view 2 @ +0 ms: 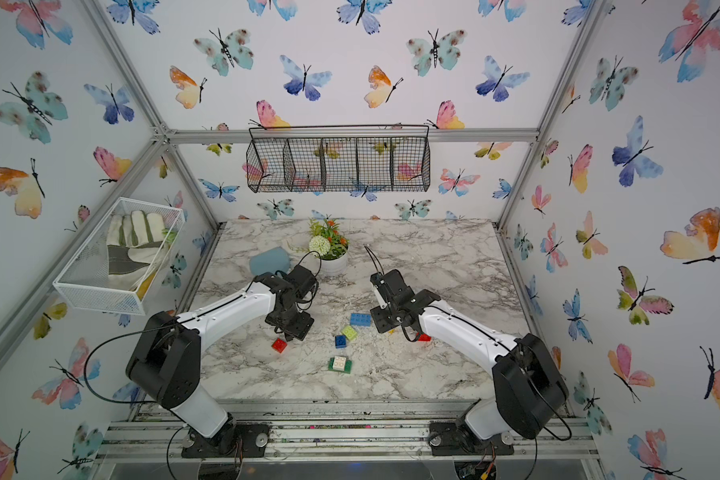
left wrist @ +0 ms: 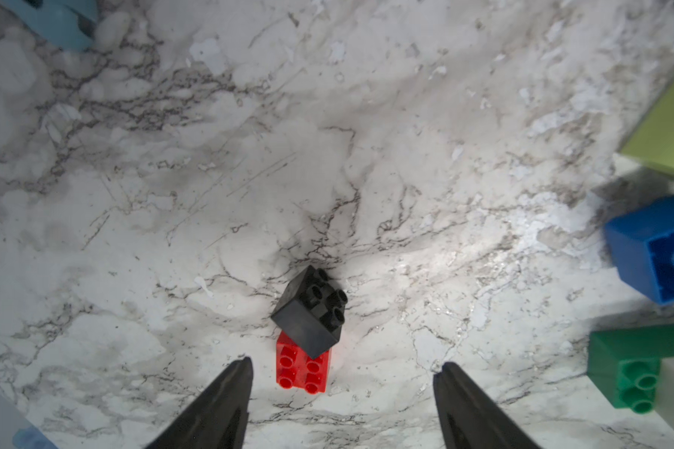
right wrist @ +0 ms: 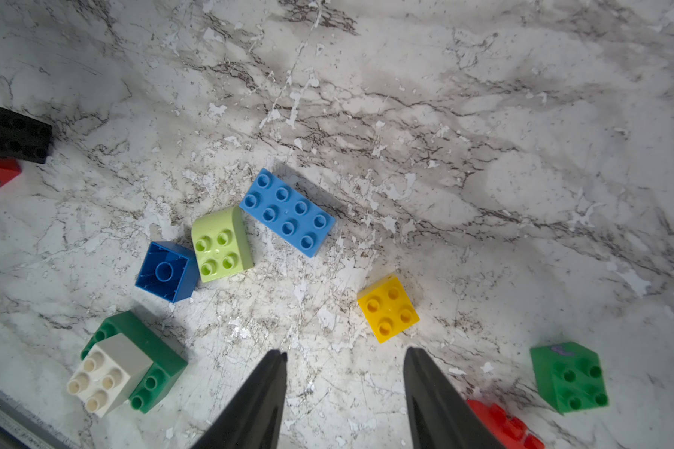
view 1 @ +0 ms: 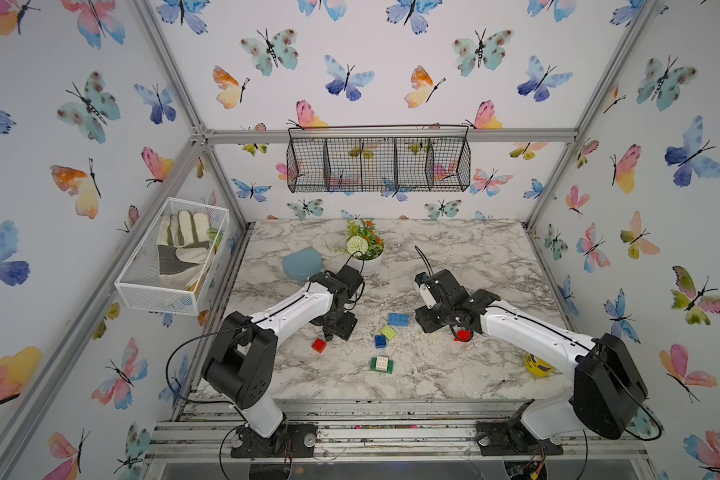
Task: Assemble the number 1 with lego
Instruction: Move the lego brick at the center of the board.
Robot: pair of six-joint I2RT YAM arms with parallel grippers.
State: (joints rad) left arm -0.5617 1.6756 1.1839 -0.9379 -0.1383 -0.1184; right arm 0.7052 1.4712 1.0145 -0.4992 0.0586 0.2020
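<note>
Early days: the left gripper hangs wide and empty over a black brick askew against a red brick, the right gripper gapes empty by a yellow brick, only a white brick on a long green brick looks joined, and the rest lie loose in the middle of the table.

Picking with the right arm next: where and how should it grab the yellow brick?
Likely by two opposite flat side walls of the yellow brick, coming down from above. It sits studs up with nothing touching it; turn the jaws to its skew.
</note>
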